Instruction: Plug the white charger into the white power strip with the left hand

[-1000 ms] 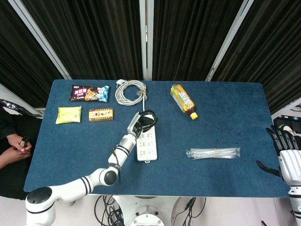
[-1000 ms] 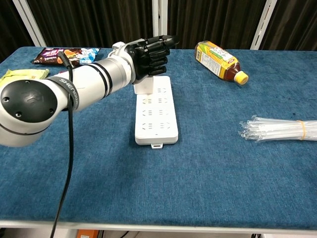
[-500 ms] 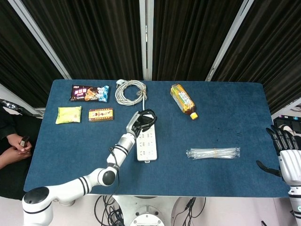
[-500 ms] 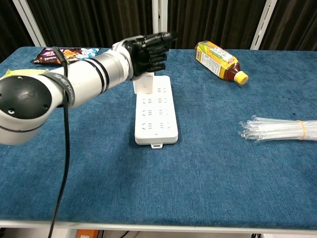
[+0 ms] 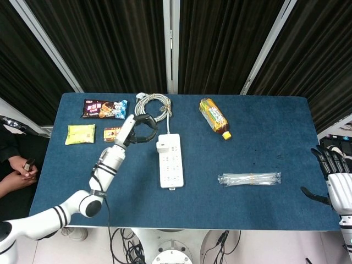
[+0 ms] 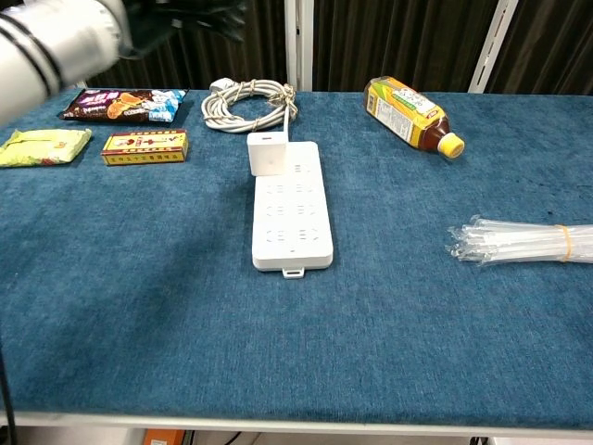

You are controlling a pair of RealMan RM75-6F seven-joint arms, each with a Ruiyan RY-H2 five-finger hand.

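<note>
The white charger (image 5: 163,147) (image 6: 267,153) stands upright on the far end of the white power strip (image 5: 171,165) (image 6: 295,218), which lies lengthwise mid-table. My left hand (image 5: 144,126) hovers raised to the left of the charger and behind it, clear of it, fingers loosely curved and holding nothing. In the chest view the left hand (image 6: 185,13) is a dark blur at the top left. My right hand (image 5: 336,177) rests off the table's right edge, fingers spread and empty.
The strip's coiled white cable (image 5: 154,105) (image 6: 248,100) lies behind it. Snack packets (image 5: 104,108) (image 5: 80,133) (image 5: 113,133) sit at the back left. A tea bottle (image 5: 214,117) (image 6: 408,111) lies back right, and a bundle of clear straws (image 5: 249,179) (image 6: 519,241) lies right.
My left hand has let go of the charger and pulled up and away to the left. The charger stays standing on the strip. The right hand has not moved.
</note>
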